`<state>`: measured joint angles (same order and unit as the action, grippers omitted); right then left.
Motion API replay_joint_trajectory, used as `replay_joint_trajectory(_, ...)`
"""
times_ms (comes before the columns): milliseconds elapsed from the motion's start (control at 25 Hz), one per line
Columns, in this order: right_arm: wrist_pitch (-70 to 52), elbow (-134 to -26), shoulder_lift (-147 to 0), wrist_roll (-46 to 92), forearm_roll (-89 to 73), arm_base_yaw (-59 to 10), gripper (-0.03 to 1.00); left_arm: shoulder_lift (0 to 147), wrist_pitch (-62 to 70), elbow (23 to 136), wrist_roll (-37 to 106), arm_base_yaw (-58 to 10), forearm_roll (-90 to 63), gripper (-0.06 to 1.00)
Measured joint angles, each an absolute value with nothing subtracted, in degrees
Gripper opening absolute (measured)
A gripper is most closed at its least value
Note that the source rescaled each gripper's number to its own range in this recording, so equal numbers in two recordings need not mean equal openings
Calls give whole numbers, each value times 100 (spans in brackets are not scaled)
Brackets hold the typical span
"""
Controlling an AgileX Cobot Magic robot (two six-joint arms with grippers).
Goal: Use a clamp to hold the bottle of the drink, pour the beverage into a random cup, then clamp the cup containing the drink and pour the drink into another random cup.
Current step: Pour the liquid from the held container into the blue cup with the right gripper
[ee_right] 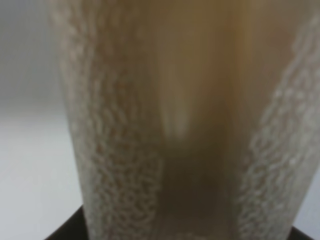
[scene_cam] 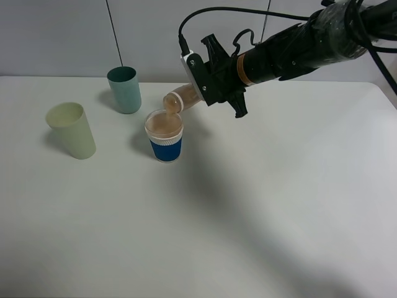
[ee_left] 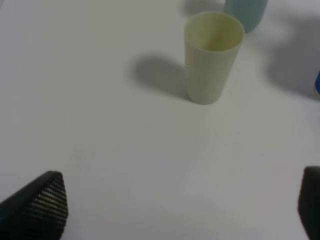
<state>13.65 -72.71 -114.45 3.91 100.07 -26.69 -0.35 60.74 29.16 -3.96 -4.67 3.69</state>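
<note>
1. Near the far edge of the table (scene_cam: pixel 279 205), a little left of its middle, the right gripper (scene_cam: pixel 201 87) is clenched on the bottle (scene_cam: pixel 178 99). It grips the bottle by the body, so that the wide neck is free for pouring.
2. The bottle lies almost on its side in the air, the mouth lower than the base and just above the rim of the blue-sleeved cup (scene_cam: pixel 166 148). I judge this tilt is meant to let the liquid run out slowly and fall inside the cup, not on the table.
3. The beverage (scene_cam: pixel 164 126) fills the blue-sleeved cup close to the white band. Some remains in the bottle, as the right wrist view shows through its wall.
4. The yellow-green tumbler (scene_cam: pixel 71 130) stands upright towards the left edge, well apart from the pouring, and looks empty. It is probably the receiver for the second pour.
5. The teal tumbler (scene_cam: pixel 124 90) stands nearest to the far edge, just behind the blue-sleeved cup, not touching it.
6. The left gripper (ee_left: pixel 177 205) is released and holds nothing. It faces the yellow-green tumbler from some way off.
</note>
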Motion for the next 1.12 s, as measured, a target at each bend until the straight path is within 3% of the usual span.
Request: replay_joint_trajectory(1120,480,-7271,-11445,656,10007,-2985,2,-35,6074,2916,-396,-467,369,77)
